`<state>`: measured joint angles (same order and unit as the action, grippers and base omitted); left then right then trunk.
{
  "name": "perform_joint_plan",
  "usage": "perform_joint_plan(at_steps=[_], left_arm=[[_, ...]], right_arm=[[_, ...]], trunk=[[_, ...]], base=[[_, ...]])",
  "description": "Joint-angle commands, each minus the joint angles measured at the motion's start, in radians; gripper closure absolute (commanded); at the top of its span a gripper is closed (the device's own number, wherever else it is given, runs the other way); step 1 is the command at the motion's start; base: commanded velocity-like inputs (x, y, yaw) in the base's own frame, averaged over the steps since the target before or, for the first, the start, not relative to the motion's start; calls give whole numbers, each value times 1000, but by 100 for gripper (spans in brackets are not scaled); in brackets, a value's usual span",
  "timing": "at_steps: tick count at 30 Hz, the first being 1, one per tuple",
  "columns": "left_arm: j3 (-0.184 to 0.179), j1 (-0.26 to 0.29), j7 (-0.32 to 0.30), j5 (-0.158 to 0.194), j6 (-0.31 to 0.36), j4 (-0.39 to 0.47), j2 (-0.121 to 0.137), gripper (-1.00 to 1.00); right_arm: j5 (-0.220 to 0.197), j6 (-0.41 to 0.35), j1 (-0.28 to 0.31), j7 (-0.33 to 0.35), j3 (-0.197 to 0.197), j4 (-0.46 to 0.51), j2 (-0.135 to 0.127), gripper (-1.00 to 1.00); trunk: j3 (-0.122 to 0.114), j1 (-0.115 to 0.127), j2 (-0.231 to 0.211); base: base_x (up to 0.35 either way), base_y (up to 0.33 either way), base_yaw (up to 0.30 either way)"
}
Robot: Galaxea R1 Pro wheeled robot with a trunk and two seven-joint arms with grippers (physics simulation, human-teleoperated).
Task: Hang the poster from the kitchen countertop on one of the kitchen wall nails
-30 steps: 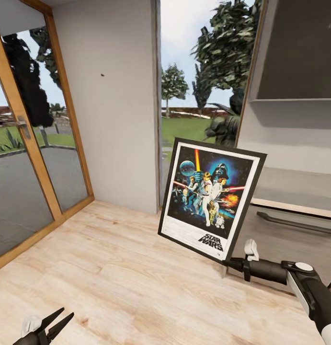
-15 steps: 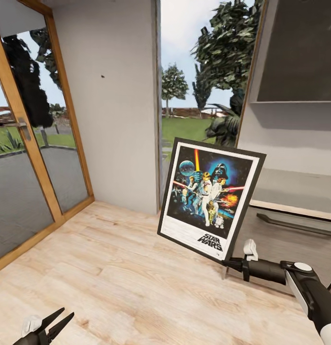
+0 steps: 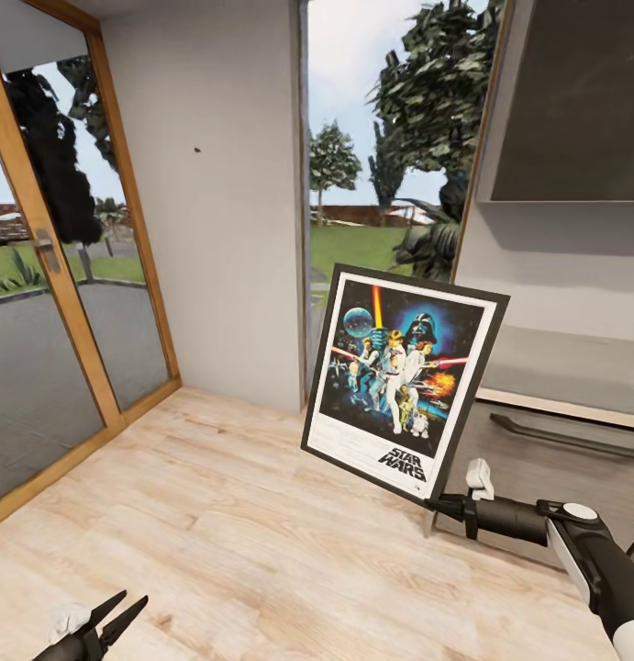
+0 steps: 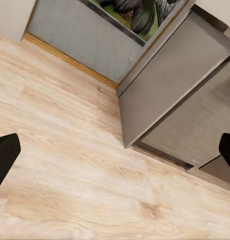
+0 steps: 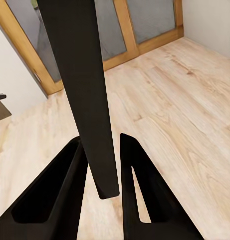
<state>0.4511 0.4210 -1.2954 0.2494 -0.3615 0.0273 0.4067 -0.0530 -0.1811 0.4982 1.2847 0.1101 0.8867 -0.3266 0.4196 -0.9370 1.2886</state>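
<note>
The poster [image 3: 404, 380] stands tilted in the air above the wooden floor [image 3: 261, 532], its lower right corner pinched by the right tool [image 3: 442, 502], whose fingers [image 5: 139, 200] are closed on the frame's dark edge. High on the pale-grey wall [image 3: 216, 184] beyond sits a nail [image 3: 197, 149]. A glass door [image 3: 50, 275] flanks it. The left tool [image 3: 115, 620] hangs open, low over the floor.
</note>
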Motion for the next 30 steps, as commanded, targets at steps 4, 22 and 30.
perform_joint_plan(at_steps=[4, 22, 30], left_arm=[[-6, 1, 16, 9, -5, -2, -17, -100], [-6, 1, 76, 8, -5, -3, -41, -100], [-6, 1, 76, 8, -5, -3, -41, -100]], right_arm=[[-5, -13, 0, 4, 0, 0, 0, 100], [-5, -17, 1, 4, 1, 1, -1, 100], [-5, -16, 1, 4, 2, 1, 0, 100]], trunk=[[-6, 15, -28], [-42, 84, -154], [-67, 115, -210]], base=[[0, 0, 0], [0, 0, 0], [0, 0, 0]])
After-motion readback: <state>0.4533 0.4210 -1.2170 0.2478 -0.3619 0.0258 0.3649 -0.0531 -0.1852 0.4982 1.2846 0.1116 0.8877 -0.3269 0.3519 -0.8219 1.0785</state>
